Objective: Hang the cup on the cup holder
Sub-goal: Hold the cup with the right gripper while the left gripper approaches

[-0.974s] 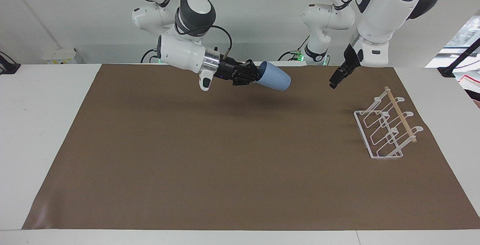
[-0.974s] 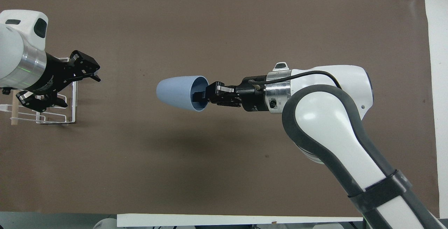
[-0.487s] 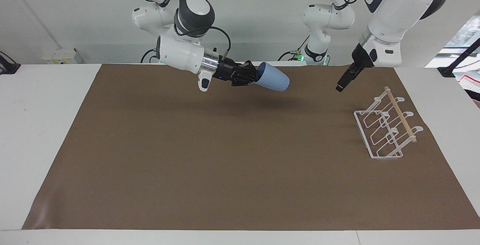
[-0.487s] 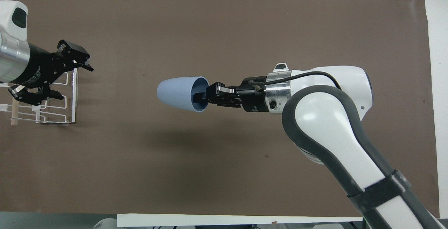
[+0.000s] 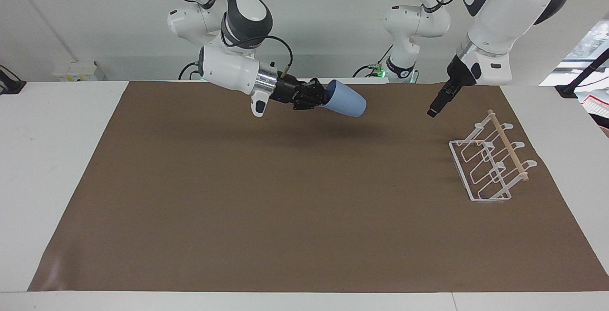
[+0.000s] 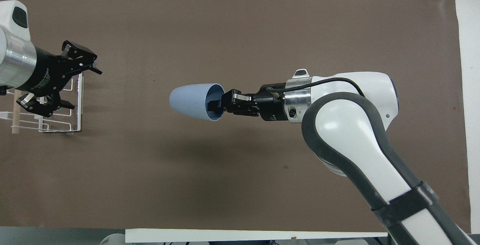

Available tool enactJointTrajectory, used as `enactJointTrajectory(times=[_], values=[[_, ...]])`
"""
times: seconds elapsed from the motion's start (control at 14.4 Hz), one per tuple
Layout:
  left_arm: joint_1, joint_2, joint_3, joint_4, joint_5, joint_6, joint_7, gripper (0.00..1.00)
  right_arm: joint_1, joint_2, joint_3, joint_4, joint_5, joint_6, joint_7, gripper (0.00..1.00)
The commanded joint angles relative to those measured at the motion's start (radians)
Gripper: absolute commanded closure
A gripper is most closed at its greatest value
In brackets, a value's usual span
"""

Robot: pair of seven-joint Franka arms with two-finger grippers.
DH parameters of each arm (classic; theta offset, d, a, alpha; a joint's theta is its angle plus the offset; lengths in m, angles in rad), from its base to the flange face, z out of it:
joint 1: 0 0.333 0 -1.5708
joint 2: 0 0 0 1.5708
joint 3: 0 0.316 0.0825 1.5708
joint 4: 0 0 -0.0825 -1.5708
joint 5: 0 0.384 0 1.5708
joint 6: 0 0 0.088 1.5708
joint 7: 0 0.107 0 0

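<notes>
Cup [image 5: 346, 104] [image 6: 192, 100] is up in the air over the brown mat [image 5: 285, 197] [image 6: 240, 170] on the surface, lying sideways, base pointing toward the left arm's end; right gripper [image 5: 319, 97] [image 6: 214, 104] has its jaws clenched on the rim, one finger inside the mouth. Cup holder [image 5: 490, 163] [image 6: 48, 117] stands on the mat at the left arm's end, well apart from the cup. Left gripper [image 5: 433, 111] [image 6: 80, 87] hangs over the holder's edge, jaws released, holding nothing.

White table [image 5: 57, 159] carries a brown mat [image 5: 285, 197]; the cup holder [image 5: 490, 163] stands on the mat
</notes>
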Motion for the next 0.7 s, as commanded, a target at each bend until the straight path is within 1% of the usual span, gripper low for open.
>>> enactJointTrajectory(times=[0.0, 0.14, 0.28, 0.42, 0.49, 0.63], values=[[-0.081, -0.011, -0.002, -0.003, -0.018, 0.047, -0.317, 0.0, -0.006, -0.028, 0.005, -0.025, 0.022, 0.008, 0.006, 1.0], [-0.125, -0.007, -0.005, 0.019, -0.085, 0.043, -0.476, 0.0, -0.006, -0.028, 0.005, -0.027, 0.022, 0.008, 0.006, 1.0], [-0.166, -0.005, -0.008, 0.03, -0.127, 0.038, -0.565, 0.0, -0.006, -0.03, 0.005, -0.028, 0.022, 0.008, 0.006, 1.0], [-0.201, -0.008, -0.011, 0.022, -0.162, 0.047, -0.611, 0.0, -0.006, -0.03, 0.005, -0.031, 0.022, 0.008, 0.006, 1.0], [-0.201, -0.013, -0.011, 0.013, -0.206, 0.066, -0.613, 0.0, -0.006, -0.03, 0.005, -0.031, 0.022, 0.008, 0.006, 1.0], [-0.206, -0.028, -0.014, -0.035, -0.266, 0.134, -0.61, 0.0, -0.006, -0.03, 0.005, -0.033, 0.022, 0.008, 0.006, 1.0]])
